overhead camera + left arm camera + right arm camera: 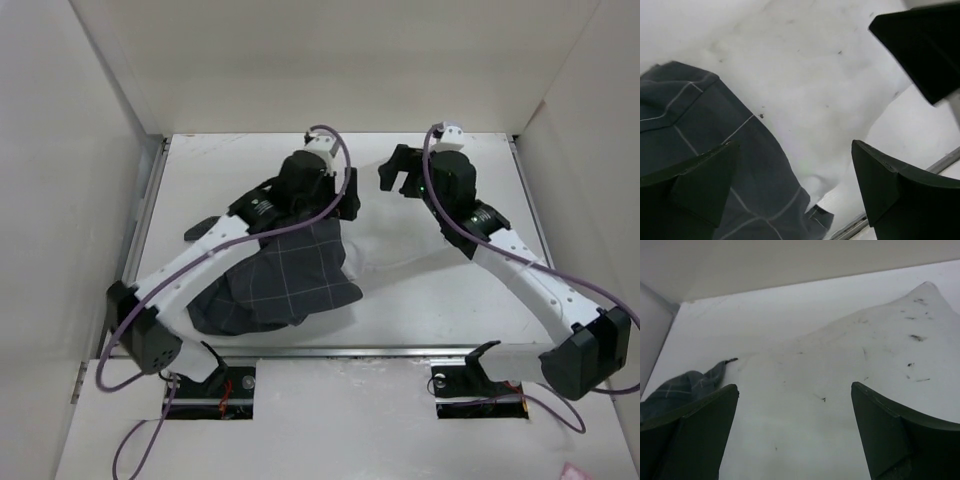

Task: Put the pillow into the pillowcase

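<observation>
The pillowcase (275, 282), dark grey with a thin light grid, lies crumpled at the table's left-middle, partly under my left arm. The off-white pillow (410, 240) stretches out of it to the right and barely stands out from the white table. My left gripper (347, 197) hangs open high above where the fabric meets the pillow. The left wrist view has the pillowcase (695, 125) to the left, the pillow (805, 75) ahead, and nothing between the jaws of the gripper (794, 147). My right gripper (395, 178) is open above the speckled pillow (840, 370); its wrist view shows a pillowcase (685, 385) edge left of the gripper (795, 390).
White walls close in the table on the left, back and right. A metal rail (330, 352) runs along the front edge and another along the left side (150, 200). My right gripper's dark finger (925, 45) shows at the left wrist view's top right, close by.
</observation>
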`<state>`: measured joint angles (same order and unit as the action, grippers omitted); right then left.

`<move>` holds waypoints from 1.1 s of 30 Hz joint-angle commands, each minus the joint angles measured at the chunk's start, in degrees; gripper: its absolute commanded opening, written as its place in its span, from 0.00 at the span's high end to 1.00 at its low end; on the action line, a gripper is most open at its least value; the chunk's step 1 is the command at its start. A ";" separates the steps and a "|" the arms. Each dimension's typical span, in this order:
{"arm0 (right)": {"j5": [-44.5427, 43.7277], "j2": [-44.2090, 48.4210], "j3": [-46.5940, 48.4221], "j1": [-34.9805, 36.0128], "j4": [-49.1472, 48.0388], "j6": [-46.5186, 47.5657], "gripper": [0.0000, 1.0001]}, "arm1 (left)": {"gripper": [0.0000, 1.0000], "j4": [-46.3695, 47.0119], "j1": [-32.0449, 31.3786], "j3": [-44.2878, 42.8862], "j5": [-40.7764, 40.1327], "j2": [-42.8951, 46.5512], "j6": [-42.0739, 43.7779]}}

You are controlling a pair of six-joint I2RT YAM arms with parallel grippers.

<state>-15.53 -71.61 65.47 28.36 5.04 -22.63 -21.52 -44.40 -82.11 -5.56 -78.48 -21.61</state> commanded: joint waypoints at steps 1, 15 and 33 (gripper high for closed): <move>2.09 -2.04 3.52 0.12 13.24 3.21 0.00 | 0.06 -3.70 -0.16 -2.62 1.87 -5.97 -0.10; 8.93 -17.76 3.70 -3.48 15.27 2.68 0.00 | 0.80 -12.05 0.90 -9.39 -8.32 -18.82 -4.06; 26.77 -7.77 -2.00 -4.01 -6.07 6.72 1.00 | 1.00 -1.51 1.42 -23.43 -6.31 -21.53 5.25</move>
<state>5.69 -85.60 65.34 24.01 9.23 -17.04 -28.45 -43.22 -98.26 -14.33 -98.87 -19.94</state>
